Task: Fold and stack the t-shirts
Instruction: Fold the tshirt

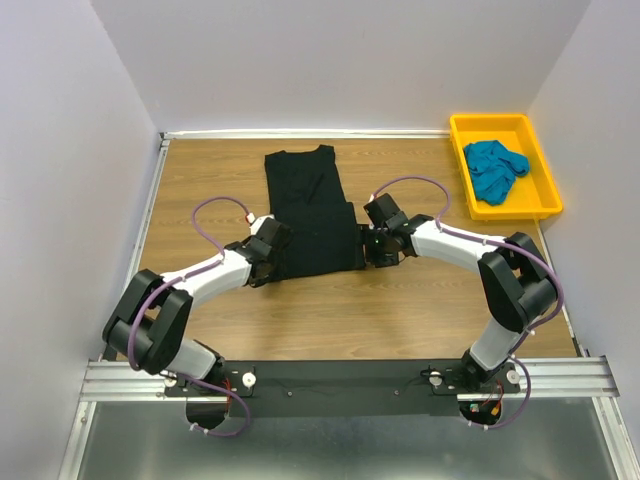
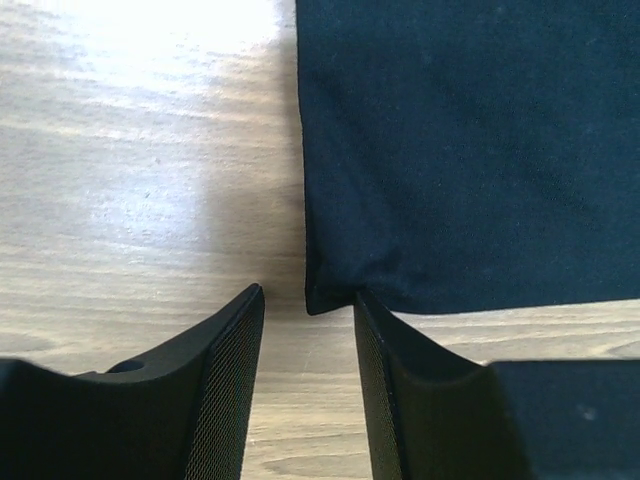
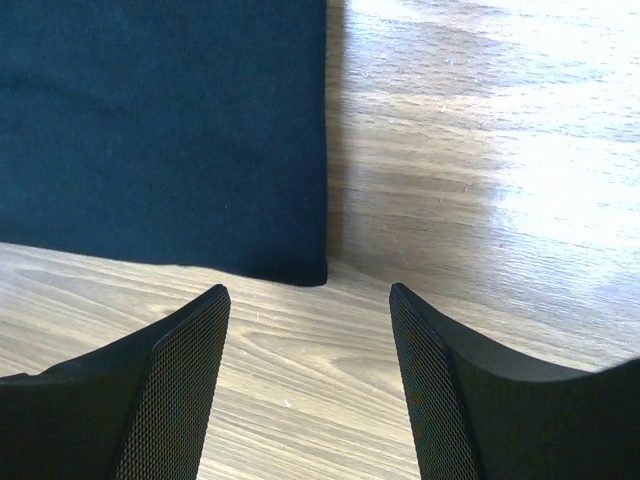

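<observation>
The black t-shirt lies flat in a long folded strip at the middle of the table. My left gripper sits low at its near left corner. In the left wrist view the shirt shows that corner just ahead of the gap of the left gripper, which is open with bare wood between the fingers. My right gripper is at the near right corner. The right wrist view has the shirt ending a little ahead of the partly open right gripper. The teal t-shirt lies crumpled in the tray.
A yellow plastic tray stands at the back right corner of the wooden table. White walls close in the table at the left, back and right. Both arms reach in from the metal rail at the near edge.
</observation>
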Motion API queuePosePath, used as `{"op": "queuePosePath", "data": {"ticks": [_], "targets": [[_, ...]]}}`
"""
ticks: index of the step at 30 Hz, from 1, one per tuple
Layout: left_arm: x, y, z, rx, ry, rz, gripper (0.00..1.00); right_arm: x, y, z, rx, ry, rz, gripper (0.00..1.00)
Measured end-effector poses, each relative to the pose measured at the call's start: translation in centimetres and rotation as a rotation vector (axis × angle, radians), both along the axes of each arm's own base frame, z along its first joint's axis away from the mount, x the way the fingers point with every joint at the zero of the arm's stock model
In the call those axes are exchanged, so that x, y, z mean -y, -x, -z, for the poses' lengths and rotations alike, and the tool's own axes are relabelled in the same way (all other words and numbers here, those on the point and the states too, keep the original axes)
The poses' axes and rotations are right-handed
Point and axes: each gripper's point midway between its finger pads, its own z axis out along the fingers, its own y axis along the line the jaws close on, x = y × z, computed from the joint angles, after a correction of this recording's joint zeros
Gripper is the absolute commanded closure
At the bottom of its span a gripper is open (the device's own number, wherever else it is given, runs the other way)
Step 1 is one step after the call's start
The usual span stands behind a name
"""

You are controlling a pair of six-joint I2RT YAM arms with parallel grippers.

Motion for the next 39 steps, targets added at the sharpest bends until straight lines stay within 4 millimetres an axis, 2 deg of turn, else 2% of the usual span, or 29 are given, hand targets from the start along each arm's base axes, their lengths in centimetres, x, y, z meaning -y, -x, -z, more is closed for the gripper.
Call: {"op": "queuePosePath", "data": {"ticks": [3,4,6,8,9,10,12,20,26,32,39], "targets": [[0.3,-0.4,0.0,0.002,-0.001,0.002,0.62,-0.1,0.1,0.0,0.0,0.0,-0.003,0.28],[0.4,-0.6,0.0,0.003,0.0,0.003,0.69,-0.1,0.1,0.0,0.0,0.0,-0.004,0.28],[0.7,-0.9,0.1,0.005,0.001,0.007,0.73,-0.1,0.1,0.0,0.0,0.0,-0.006,0.28],[0.9,-1.1,0.1,0.007,0.004,0.009,0.84,-0.1,0.1,0.0,-0.001,0.0,-0.006,0.28],[1.1,-1.2,0.0,0.009,0.009,0.012,0.86,-0.2,0.1,0.0,0.0,0.0,-0.006,0.28],[1.2,-1.3,0.0,0.011,0.011,0.014,0.93,-0.2,0.1,0.0,0.0,0.0,-0.006,0.28],[1.3,-1.4,0.0,0.014,0.016,0.017,1.0,-0.2,0.1,-0.1,0.0,0.001,-0.006,0.28],[1.5,-1.4,0.0,0.026,0.029,0.023,1.0,-0.6,-0.5,-0.6,0.015,-0.009,-0.006,0.29],[1.4,-0.9,0.0,0.034,0.045,0.027,1.0,-1.1,-1.2,-0.2,0.009,-0.004,-0.005,0.35],[1.4,-0.7,-0.1,0.031,0.052,0.032,1.0,-1.3,-1.4,0.8,-0.012,0.005,-0.004,0.46],[1.4,-0.4,0.0,0.026,0.057,0.036,1.0,-1.4,-1.3,1.0,-0.026,-0.004,0.009,0.49]]}}
